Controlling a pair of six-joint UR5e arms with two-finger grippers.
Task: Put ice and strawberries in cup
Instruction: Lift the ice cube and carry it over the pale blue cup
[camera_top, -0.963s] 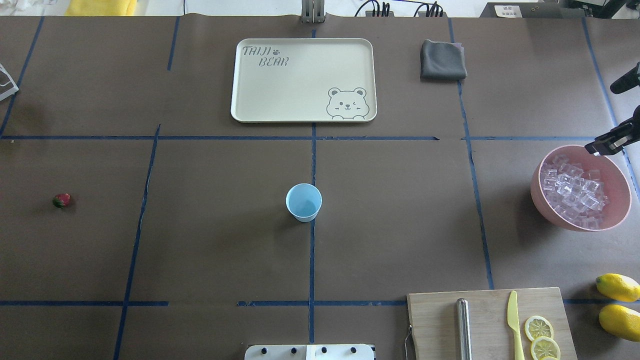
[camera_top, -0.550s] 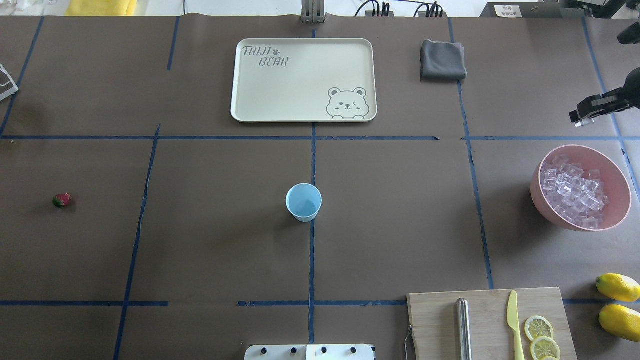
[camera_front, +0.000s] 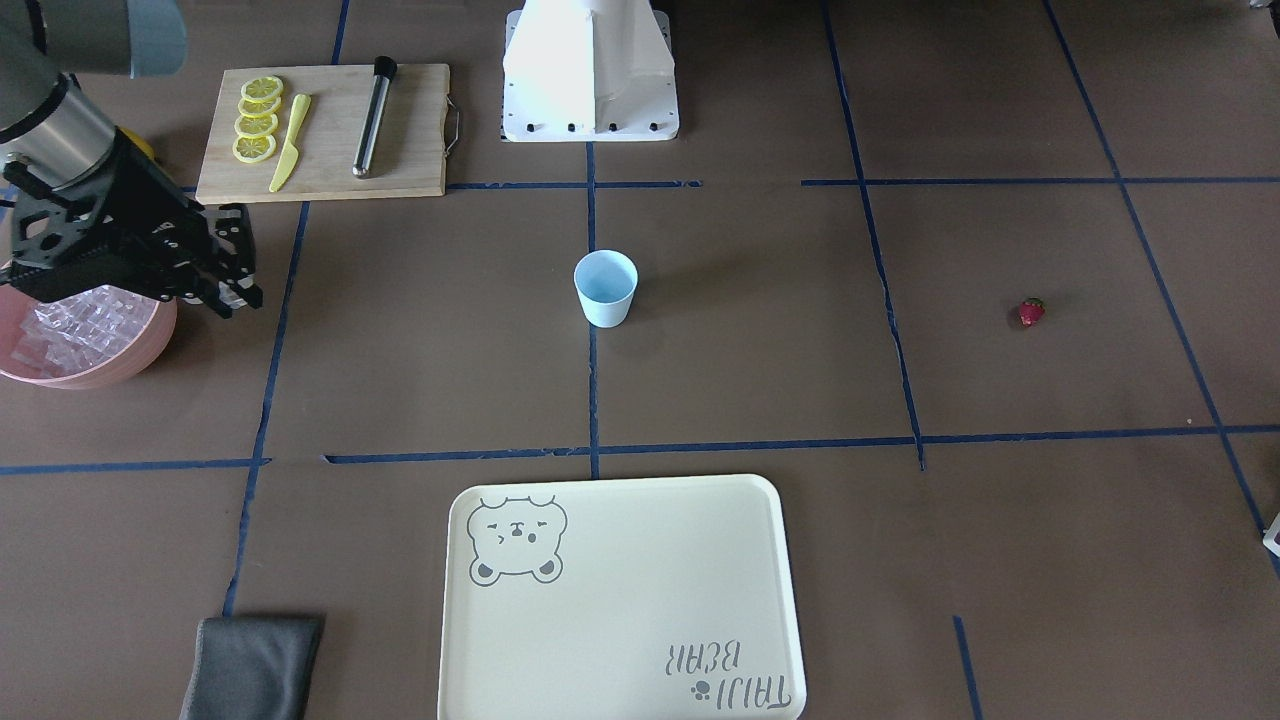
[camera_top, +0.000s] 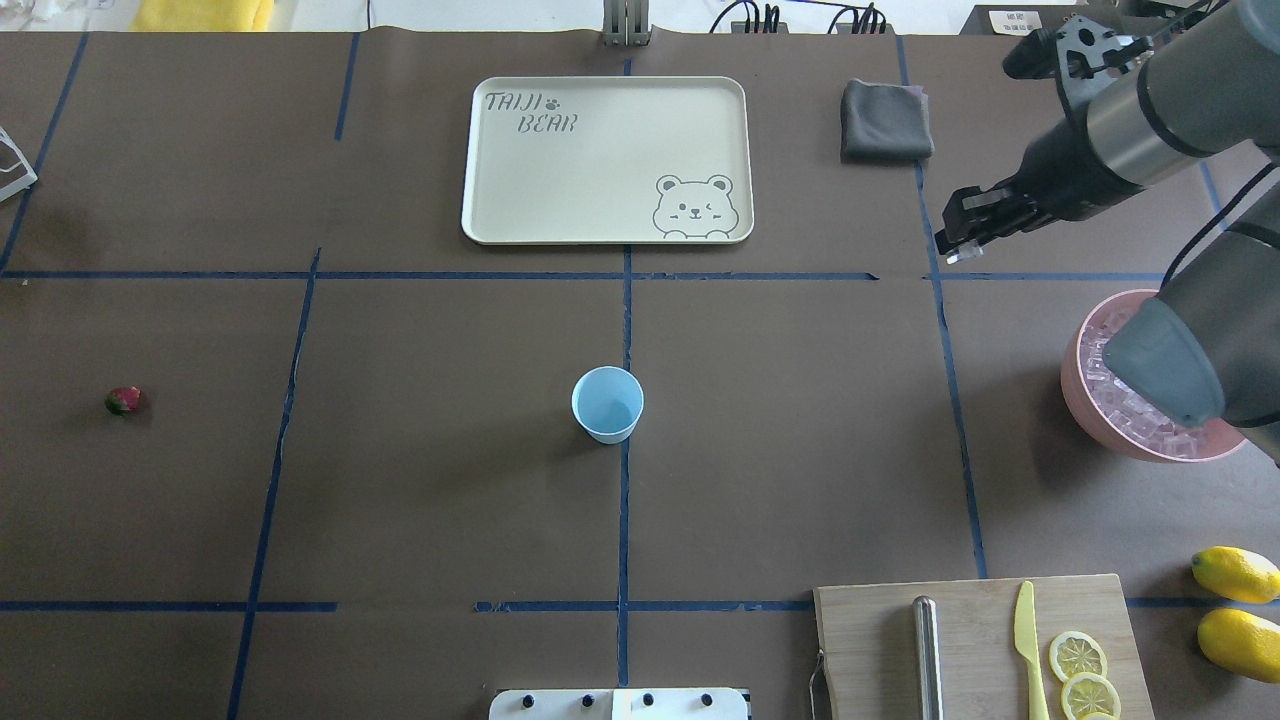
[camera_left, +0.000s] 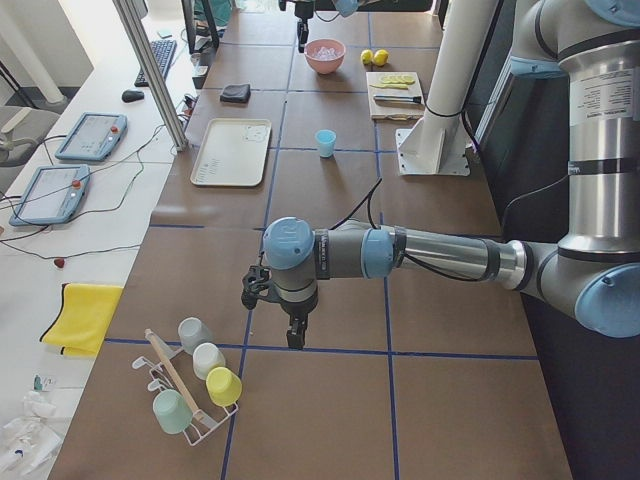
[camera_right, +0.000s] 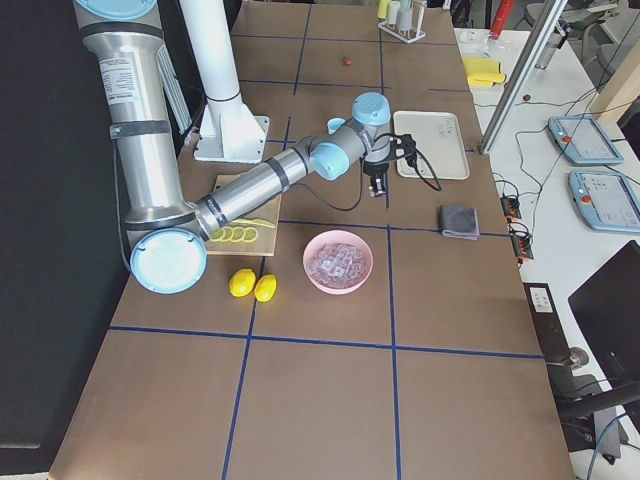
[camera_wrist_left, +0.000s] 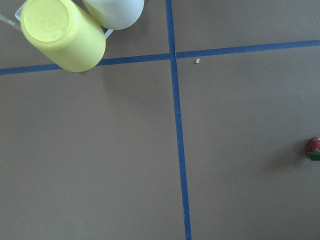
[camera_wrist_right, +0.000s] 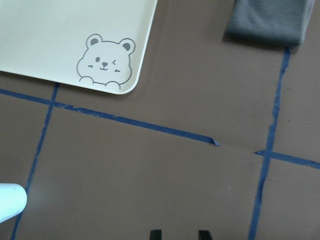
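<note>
The pale-blue cup (camera_top: 607, 404) stands upright and empty at the table's middle, also in the front view (camera_front: 605, 288). The ice (camera_front: 70, 320) fills the pink bowl (camera_top: 1090, 412) at the right. My right gripper (camera_top: 953, 248) hangs above the table, far-left of the bowl and well right of the cup. Its fingers are narrowly parted, with a small clear ice cube (camera_top: 950, 258) glinting at the tips. The strawberry (camera_top: 123, 401) lies alone at the far left, also in the left wrist view (camera_wrist_left: 313, 148). My left gripper (camera_left: 296, 335) shows only in the left side view; I cannot tell whether it is open or shut.
A cream tray (camera_top: 600, 160) and a grey cloth (camera_top: 885, 120) lie at the far side. A cutting board (camera_top: 880, 640) holds lemon slices, a knife and a metal rod; two lemons (camera_top: 1235, 575) lie beside it. A cup rack (camera_left: 190, 390) stands near the left gripper.
My right gripper has risen from the pink bowl's rim and moved left across the table; its arm now covers part of the bowl. Cup and strawberry have not moved.
</note>
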